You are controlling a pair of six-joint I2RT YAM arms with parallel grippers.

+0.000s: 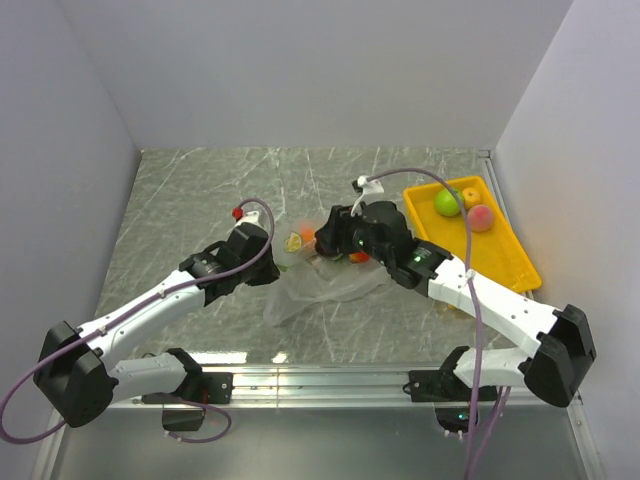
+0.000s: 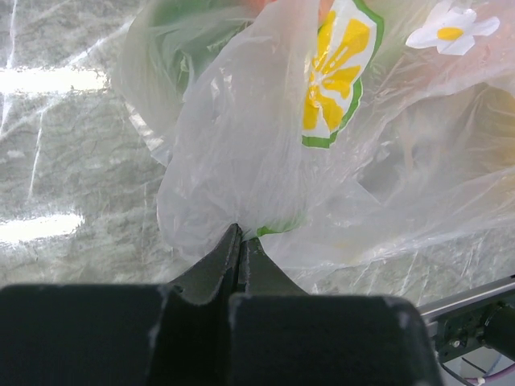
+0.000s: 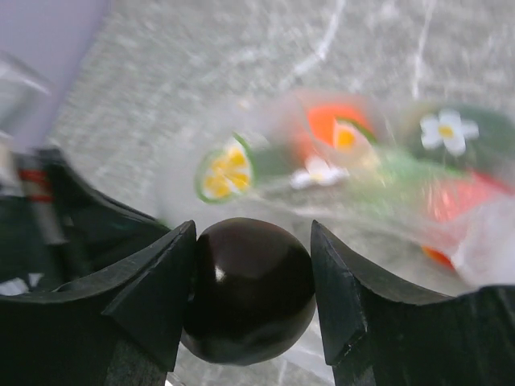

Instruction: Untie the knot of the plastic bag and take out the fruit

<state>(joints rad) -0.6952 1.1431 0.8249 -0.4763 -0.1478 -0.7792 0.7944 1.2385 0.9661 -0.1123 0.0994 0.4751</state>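
Grey marbled bench (image 1: pixel 200 200), walled in white: left fingers (image 2: pixel 216 269) clench a fold of the thin, clear, printed plastic bag (image 2: pixel 241 153) lying mid-bench, apparently anchoring it, while right fingers (image 3: pixel 153 281) grip a dark, glossy round fruit (image 3: pixel 249 297) over it, probably bound for the yellow plastic tray (image 1: pixel 505 255).

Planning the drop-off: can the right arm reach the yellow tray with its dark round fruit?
Probably yes: the right gripper clamps the dark glossy round fruit, and the yellow rectangular plastic tray lies beside that arm, nothing standing between.
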